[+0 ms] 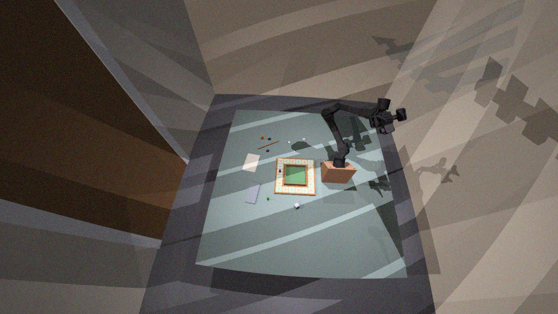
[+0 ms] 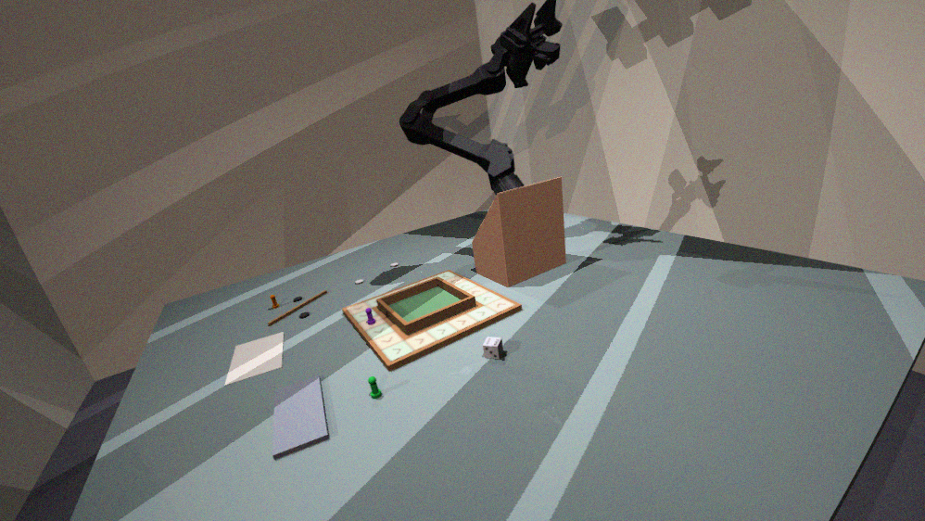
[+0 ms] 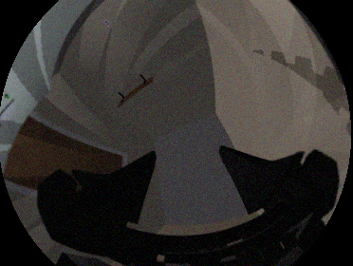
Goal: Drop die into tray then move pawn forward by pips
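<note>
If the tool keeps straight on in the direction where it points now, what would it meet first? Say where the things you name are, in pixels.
Nothing near: between the open tool's (image 3: pixel 188 151) fingertips the wrist view shows only wall-like background. The way looks free, though its depth is unclear.

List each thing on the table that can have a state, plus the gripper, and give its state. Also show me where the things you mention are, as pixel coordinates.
Gripper (image 1: pixel 390 120) (image 2: pixel 540 19) (image 3: pixel 188 152): open, raised, holding nothing
Die (image 1: pixel 296 205) (image 2: pixel 493 348): on the table, outside the tray
Dice tray (image 1: pixel 306 174) (image 2: pixel 442 315): no die inside
Purple pawn (image 1: pixel 279 170) (image 2: pixel 370 316): upright on the board
Green pawn (image 1: pixel 268 198) (image 2: pixel 373 387): upright, off the board
Orange pawn (image 1: pixel 263 137) (image 2: pixel 274 301): upright, off the board
</note>
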